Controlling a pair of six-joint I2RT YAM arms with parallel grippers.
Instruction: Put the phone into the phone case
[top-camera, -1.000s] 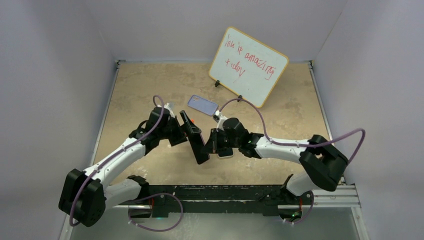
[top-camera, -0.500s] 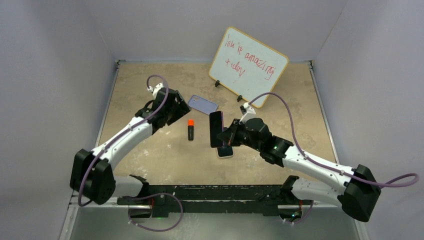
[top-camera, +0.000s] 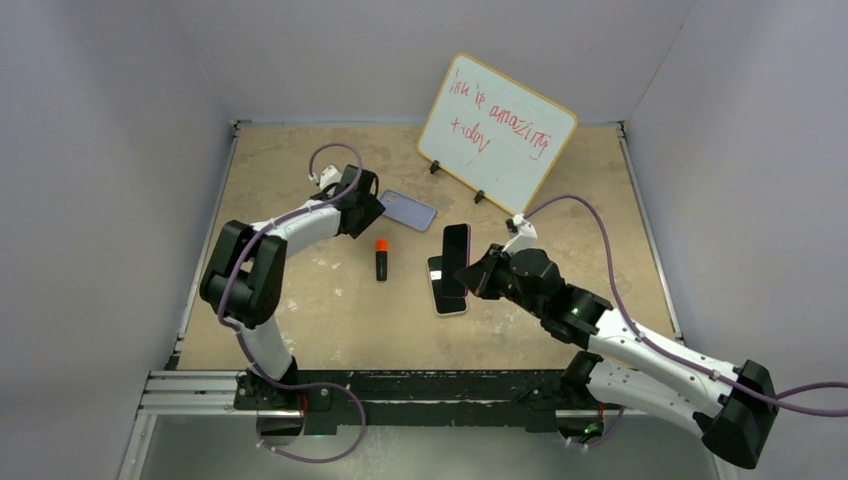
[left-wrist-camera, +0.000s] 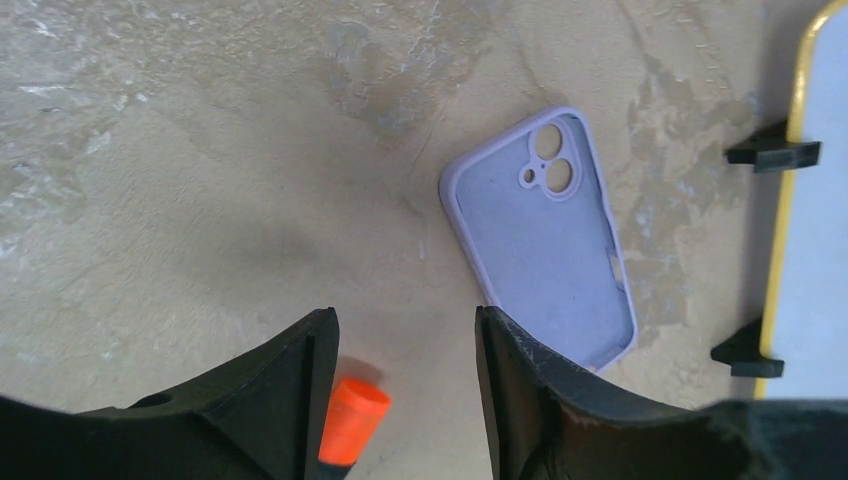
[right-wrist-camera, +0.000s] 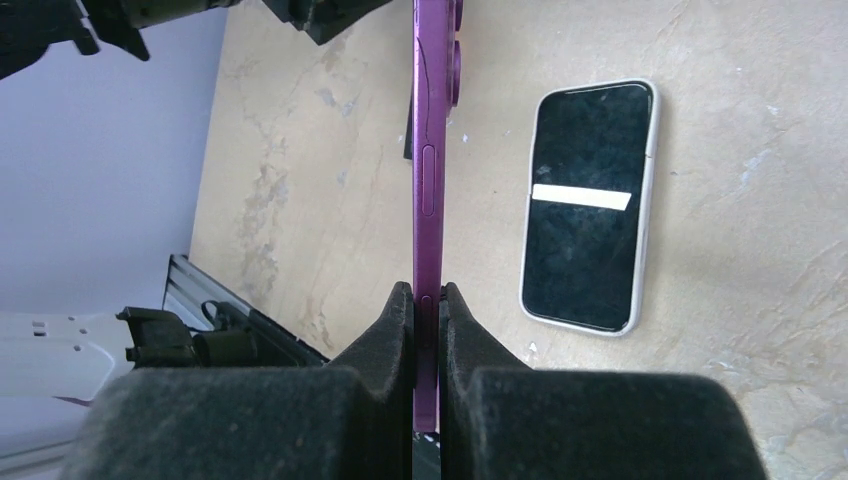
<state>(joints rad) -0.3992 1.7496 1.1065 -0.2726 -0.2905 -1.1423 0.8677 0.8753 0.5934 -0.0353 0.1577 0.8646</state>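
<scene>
**A:** Where's your right gripper (right-wrist-camera: 428, 300) at?

**B:** Its jaws are clamped on the thin side of the purple phone (right-wrist-camera: 428, 150), and you've got it tilted over the counter (top-camera: 300, 300). Just beside it, the pale-edged phone (right-wrist-camera: 588, 205) lies flat, screen up.

**A:** And the phone case (left-wrist-camera: 545, 240)?

**B:** It's lying open side up toward the back, camera cutouts showing, near the feet of the whiteboard (top-camera: 497, 130). It's apart from the phone you're holding.

**A:** Your left gripper (left-wrist-camera: 405, 325)?

**B:** Jaws apart, nothing between them. You're hovering just beside the case, with the orange cap of the marker (top-camera: 381, 260) peeking out under one finger.
</scene>
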